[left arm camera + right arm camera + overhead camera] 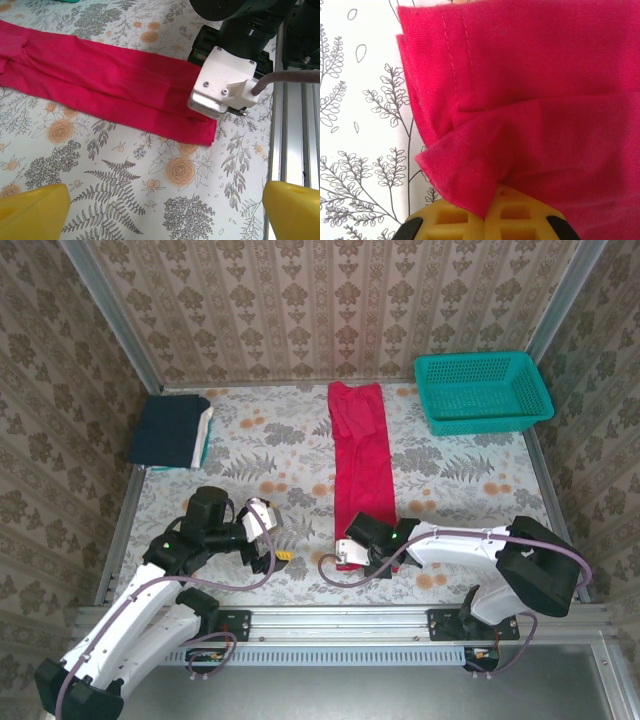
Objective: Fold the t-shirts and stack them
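1. Far left lies the folded shirt stack (172, 430), navy on top
2. The left gripper (165, 212) stands spread wide, holding nothing
3. In the middle the red t-shirt (362, 465) lies folded into a long narrow strip
4. The right gripper (487, 217) pinches its near hem, jaws pressed together
5. Far right sits the teal basket (482, 390)

No writing, label, brand name, number or sign can be read in any of the views.
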Robot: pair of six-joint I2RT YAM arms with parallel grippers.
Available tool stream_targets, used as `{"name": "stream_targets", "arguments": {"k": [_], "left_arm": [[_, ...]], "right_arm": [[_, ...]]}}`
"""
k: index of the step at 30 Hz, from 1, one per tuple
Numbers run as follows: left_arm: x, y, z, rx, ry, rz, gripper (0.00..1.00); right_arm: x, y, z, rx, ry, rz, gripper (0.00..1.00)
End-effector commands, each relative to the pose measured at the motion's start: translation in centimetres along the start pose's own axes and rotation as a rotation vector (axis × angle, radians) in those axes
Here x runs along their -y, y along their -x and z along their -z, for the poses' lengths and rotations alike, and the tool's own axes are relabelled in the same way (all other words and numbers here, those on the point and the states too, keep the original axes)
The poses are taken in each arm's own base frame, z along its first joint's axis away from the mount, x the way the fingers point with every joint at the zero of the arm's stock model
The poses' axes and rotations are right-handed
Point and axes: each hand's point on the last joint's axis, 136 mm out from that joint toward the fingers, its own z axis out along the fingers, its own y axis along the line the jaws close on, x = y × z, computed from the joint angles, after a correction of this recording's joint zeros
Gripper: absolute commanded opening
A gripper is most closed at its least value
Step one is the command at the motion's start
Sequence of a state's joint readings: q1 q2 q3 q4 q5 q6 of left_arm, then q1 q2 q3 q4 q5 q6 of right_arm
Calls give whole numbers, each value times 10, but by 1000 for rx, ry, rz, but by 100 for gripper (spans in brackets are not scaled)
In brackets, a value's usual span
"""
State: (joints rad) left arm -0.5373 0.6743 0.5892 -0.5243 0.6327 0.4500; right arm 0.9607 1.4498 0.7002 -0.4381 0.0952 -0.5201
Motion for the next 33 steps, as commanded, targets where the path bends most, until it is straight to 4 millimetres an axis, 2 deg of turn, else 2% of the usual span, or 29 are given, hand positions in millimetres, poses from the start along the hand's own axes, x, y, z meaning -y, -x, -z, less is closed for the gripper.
{"name": "stream_targets", "arguments": {"k": [1,8,14,22,29,33], "left_arm": [[3,1,-1,13,-15,-10,100],[2,4,-2,26,-15,-14,100],[3,4,-2,29,-18,-23,100],[2,0,-3,19,-16,-20,100],[2,-2,-4,12,-15,-21,100],[3,-4,-4,5,-18,-16,100]], "right_arm": [[-8,-8,15,-4,14,-9,2],[-11,1,59,63,52,0,1],[11,7,78,61,23,39,2],[74,17,85,65,-16,39,1],[141,20,73,89,-21,-9,2],[172,25,71,98,-29,-7,2]]}}
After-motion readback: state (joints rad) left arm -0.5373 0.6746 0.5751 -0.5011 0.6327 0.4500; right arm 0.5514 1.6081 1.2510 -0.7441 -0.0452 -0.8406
